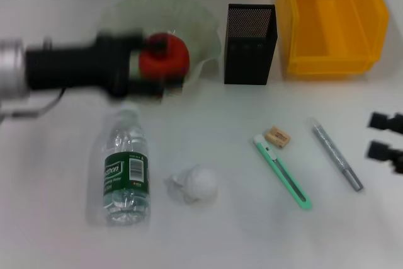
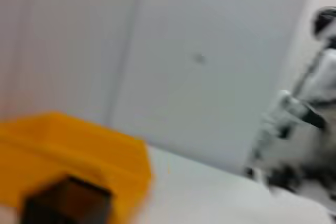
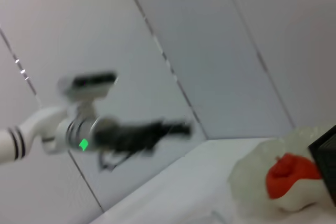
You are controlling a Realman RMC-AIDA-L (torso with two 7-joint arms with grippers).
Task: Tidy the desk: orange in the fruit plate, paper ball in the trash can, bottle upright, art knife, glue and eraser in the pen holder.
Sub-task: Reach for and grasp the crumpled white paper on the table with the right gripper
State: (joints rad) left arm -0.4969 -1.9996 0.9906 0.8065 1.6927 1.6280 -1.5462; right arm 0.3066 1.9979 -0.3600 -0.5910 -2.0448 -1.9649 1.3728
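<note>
The orange lies in the clear fruit plate; the right wrist view shows it resting there. My left gripper is blurred just left of the orange; in the right wrist view it stands apart from the orange. The bottle lies on its side at front left. The paper ball is beside it. The green art knife, tan eraser and grey glue stick lie right of centre. My right gripper is open and empty at the right edge.
The black mesh pen holder stands at back centre, with the yellow bin to its right. Both also show in the left wrist view, bin and holder.
</note>
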